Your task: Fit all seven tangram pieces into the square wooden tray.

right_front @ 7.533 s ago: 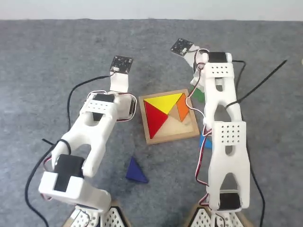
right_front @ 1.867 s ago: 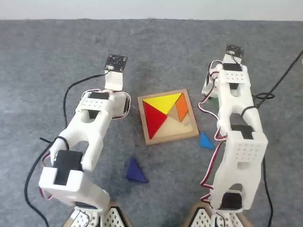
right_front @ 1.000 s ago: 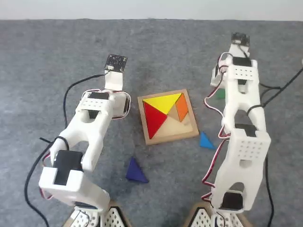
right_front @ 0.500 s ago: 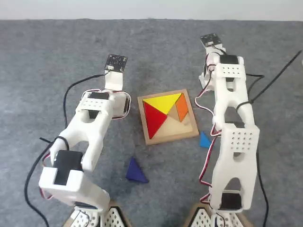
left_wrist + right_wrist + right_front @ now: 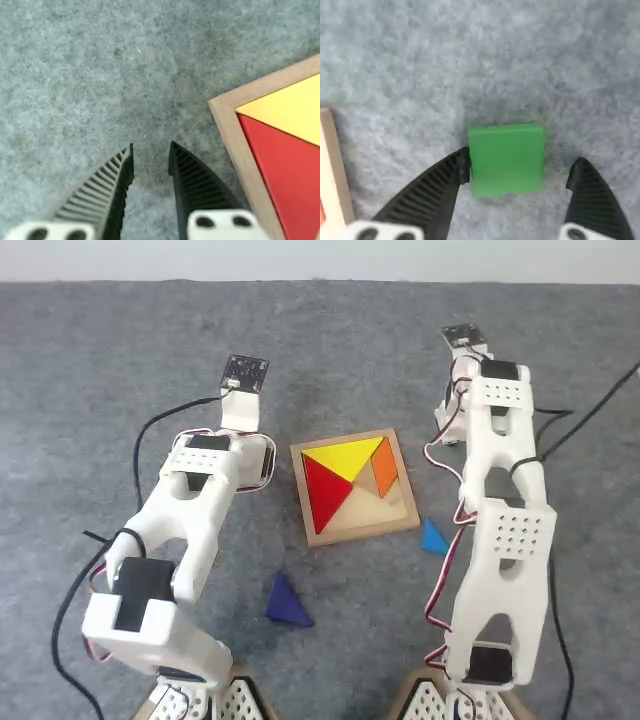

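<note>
Your right gripper (image 5: 522,162) straddles the green square (image 5: 506,159), fingers wide apart, one touching its edge. Left gripper (image 5: 150,150) hangs over the surface (image 5: 120,360) just beside the tray (image 5: 362,531), fingers narrowly apart. Light blue triangle (image 5: 433,537) and dark blue triangle (image 5: 287,602) lie outside the tray.

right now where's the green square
In the right wrist view, the green square lies on the grey mat between the open fingers of the right gripper, clear of the tray.
</note>
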